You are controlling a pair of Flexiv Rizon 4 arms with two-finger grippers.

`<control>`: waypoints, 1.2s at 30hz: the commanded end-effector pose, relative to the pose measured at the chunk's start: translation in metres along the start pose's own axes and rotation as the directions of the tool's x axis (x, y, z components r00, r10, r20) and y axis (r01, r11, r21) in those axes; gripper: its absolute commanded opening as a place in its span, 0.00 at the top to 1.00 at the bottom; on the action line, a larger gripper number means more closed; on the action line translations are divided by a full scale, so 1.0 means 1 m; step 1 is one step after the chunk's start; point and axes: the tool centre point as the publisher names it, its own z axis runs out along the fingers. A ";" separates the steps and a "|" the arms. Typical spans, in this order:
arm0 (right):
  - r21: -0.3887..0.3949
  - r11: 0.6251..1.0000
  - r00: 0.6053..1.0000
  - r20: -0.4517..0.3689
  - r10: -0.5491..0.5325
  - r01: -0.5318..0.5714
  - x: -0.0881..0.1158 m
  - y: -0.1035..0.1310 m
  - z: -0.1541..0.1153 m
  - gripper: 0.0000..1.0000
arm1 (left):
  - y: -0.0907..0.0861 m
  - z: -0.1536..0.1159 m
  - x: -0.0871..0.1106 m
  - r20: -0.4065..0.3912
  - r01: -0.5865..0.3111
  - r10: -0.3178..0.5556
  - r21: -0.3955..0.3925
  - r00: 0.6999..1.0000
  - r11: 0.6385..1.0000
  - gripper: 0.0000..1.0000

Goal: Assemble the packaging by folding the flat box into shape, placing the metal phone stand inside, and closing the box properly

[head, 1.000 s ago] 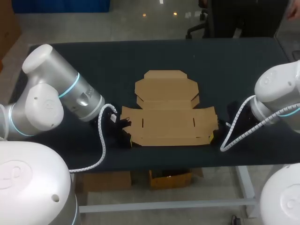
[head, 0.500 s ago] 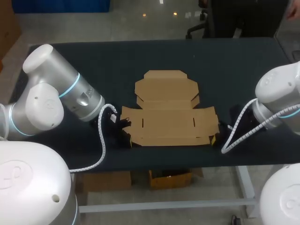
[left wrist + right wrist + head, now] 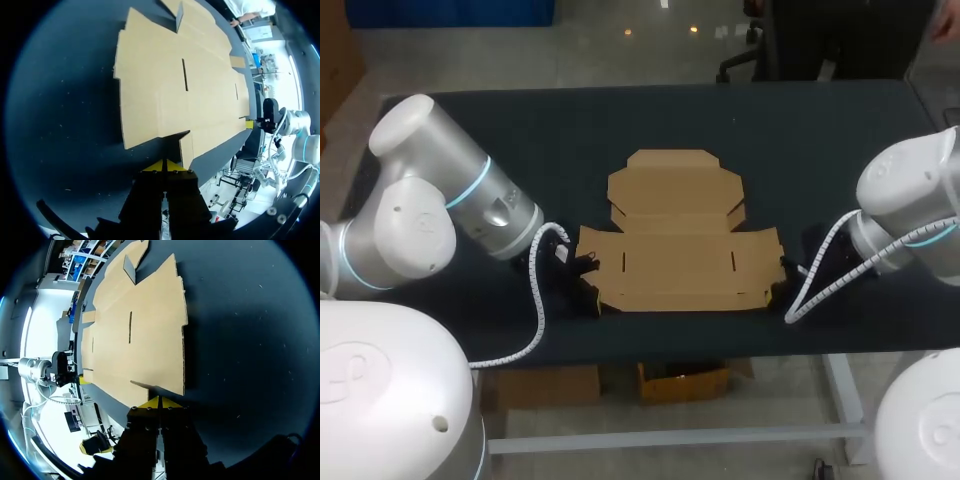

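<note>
Folding is not yet begun: the flat box is laid open mid-bench, its near corners met by the left end effector and right end effector, both pinched closed, apparently empty, with no phone stand seen.

Drew the right arm back toward 9 o'clock, undoing the slight drift toward 3 o'clock of half a second ago. Lifted its wrist housing a shade toward 12 o'clock as well. Tucked the right gripper closer against the 4 o'clock corner of the box, after holding it a little farther out toward 5 o'clock. Swung the low bend of the cable toward 9 o'clock along with the arm. Cannot tell whether the box's 3 o'clock edge gave at all.
</note>
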 end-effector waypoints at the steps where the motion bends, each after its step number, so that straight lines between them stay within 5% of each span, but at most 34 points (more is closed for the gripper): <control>1: -0.003 1.000 1.000 -0.013 -0.004 0.003 -0.001 0.000 0.000 1.00 | -0.001 0.000 0.002 0.006 -0.001 0.001 -0.001 1.000 1.000 1.00; 36: -0.024 0.999 0.999 -0.018 -0.030 0.030 0.011 0.005 -0.006 1.00 | -0.008 -0.004 0.009 0.053 0.000 -0.002 0.026 0.999 1.000 1.00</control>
